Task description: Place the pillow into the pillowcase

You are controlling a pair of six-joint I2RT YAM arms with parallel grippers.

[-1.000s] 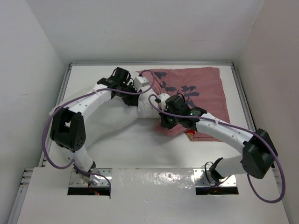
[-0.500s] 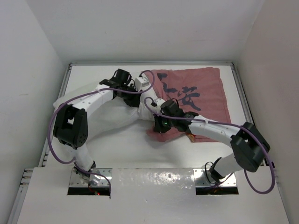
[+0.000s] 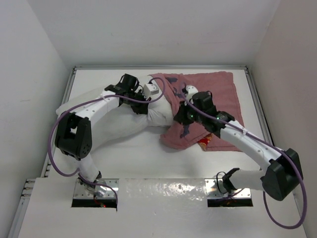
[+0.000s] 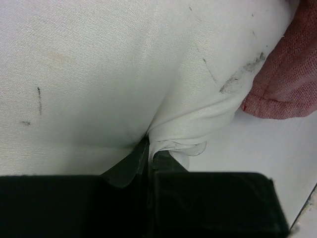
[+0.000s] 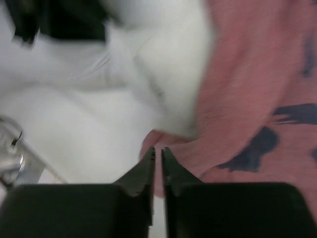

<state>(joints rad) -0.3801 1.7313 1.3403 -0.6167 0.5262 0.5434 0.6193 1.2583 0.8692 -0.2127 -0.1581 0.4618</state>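
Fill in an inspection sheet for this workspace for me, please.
Surface: white table.
Job's things: smudged white pillow, mostly outside, its end meeting the bunched edge of the pink pillowcase.
Clutter: nothing seen.
End effectors: left end effector shut on pillow fabric; right end effector by the pillowcase edge, jaws nearly together, blurred, grip unclear.
Cables: purple cables loop along both arms.
Surroundings: white walls on three sides.

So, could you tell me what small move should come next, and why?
Probably the right pincer should take the pillowcase's hem and draw it left over the pillow: the left pincer pinches the pillow's edge, and most of the pillow lies outside the mouth.
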